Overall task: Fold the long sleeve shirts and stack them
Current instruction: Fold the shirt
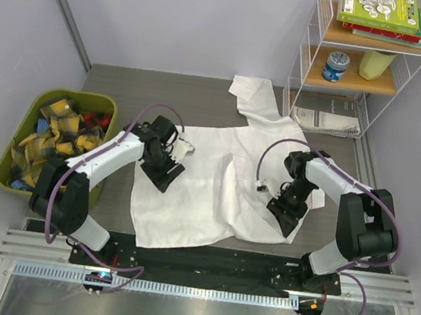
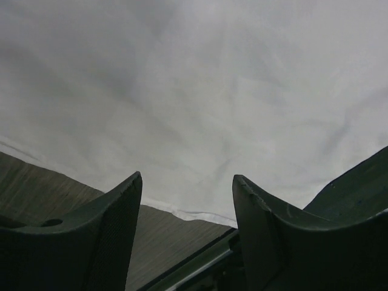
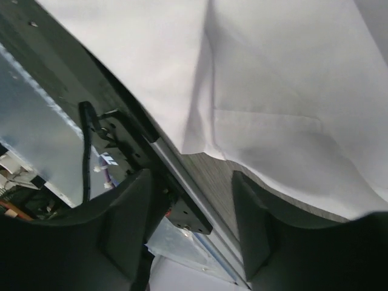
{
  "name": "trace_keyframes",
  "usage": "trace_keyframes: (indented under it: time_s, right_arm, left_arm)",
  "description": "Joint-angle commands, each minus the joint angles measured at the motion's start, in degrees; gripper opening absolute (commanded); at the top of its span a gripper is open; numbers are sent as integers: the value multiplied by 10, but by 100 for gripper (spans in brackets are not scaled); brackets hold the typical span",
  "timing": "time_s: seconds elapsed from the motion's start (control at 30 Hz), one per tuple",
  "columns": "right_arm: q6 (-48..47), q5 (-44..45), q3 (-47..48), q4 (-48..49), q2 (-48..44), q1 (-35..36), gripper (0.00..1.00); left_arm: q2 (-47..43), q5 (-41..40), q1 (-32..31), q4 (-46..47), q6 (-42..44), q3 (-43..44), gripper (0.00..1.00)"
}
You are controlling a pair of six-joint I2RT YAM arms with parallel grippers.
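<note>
At the near edge of the table [image 1: 122, 88], both arms reach in over the hem side of the one long sleeve shirt [image 1: 209, 169] in view, which lies spread white across the middle of the tabletop. The left gripper [image 2: 187, 182] hovers with its jaws spread and nothing between them, above the shirt's left edge where cloth meets bare wood. The right gripper [image 3: 191, 176] is likewise spread and empty, just above the shirt's near right corner, where the hem shows a doubled layer. Further in, a crease runs up the body, so the right side looks partly folded over, though I cannot tell how neatly. Beyond that, one sleeve [image 1: 253, 97] trails out toward the far right, near the wire shelf [image 1: 307, 69]. I judge the folding to be at an early stage, between grasps. The next move probably calls for each gripper to come down and pinch a single edge of cloth cleanly, then carry it across the body without dragging the whole garment.
</note>
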Motion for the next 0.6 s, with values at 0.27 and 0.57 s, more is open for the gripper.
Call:
trace_keyframes:
  time_s: [0.27, 0.57]
  right_arm:
    - [72, 113, -17, 142, 11, 14, 28]
    - [-34, 262, -152, 160, 9, 33, 26]
  left_arm:
    - [94, -53, 18, 27, 84, -10, 54]
    - [122, -64, 60, 48, 109, -28, 52]
